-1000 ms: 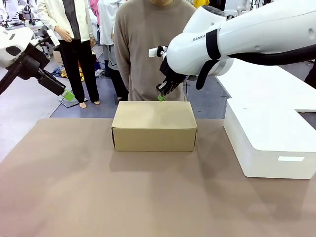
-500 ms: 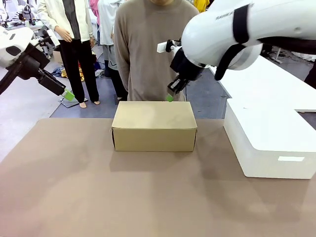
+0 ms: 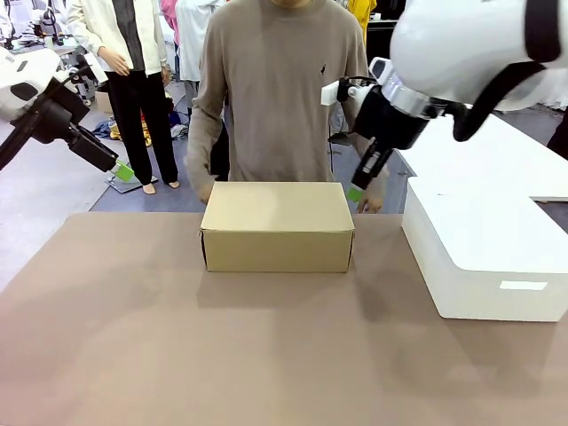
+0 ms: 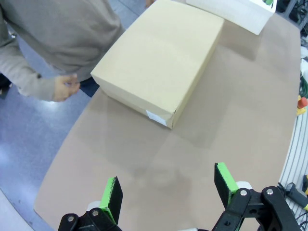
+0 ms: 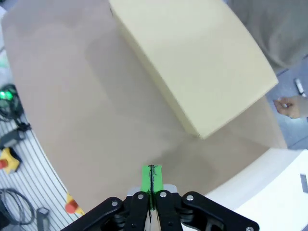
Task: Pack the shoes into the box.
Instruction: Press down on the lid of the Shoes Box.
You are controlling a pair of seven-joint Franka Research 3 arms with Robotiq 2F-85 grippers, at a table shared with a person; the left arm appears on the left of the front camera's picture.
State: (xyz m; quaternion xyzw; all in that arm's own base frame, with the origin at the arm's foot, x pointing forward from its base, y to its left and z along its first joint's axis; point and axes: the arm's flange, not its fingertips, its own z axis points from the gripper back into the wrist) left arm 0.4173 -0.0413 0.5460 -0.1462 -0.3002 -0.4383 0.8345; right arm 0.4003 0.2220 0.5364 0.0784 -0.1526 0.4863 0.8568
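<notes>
The box (image 3: pixel 277 225) is a tan cardboard shoebox with its lid down, at the far middle of the table. It lies beyond my left gripper (image 4: pixel 168 185) in the left wrist view as the box (image 4: pixel 161 57). The shoes are out of view. My right gripper (image 3: pixel 356 193) hangs shut with nothing in it, just off the box's far right corner; the right wrist view has the right gripper (image 5: pixel 151 177) over bare table beside the box (image 5: pixel 192 62). My left gripper (image 3: pixel 122 169) is open and empty, raised beyond the table's far left.
A person stands behind the box, one hand (image 3: pixel 199 191) at its far left corner and the other hand (image 3: pixel 370 201) near my right gripper. A large white block-shaped box (image 3: pixel 484 253) fills the table's right side. The brown table (image 3: pixel 222 346) stretches out in front.
My right arm swung right, from above the box's far edge to beside its far right corner. The person's hands came into view at the box's far corners. The left arm stayed still.
</notes>
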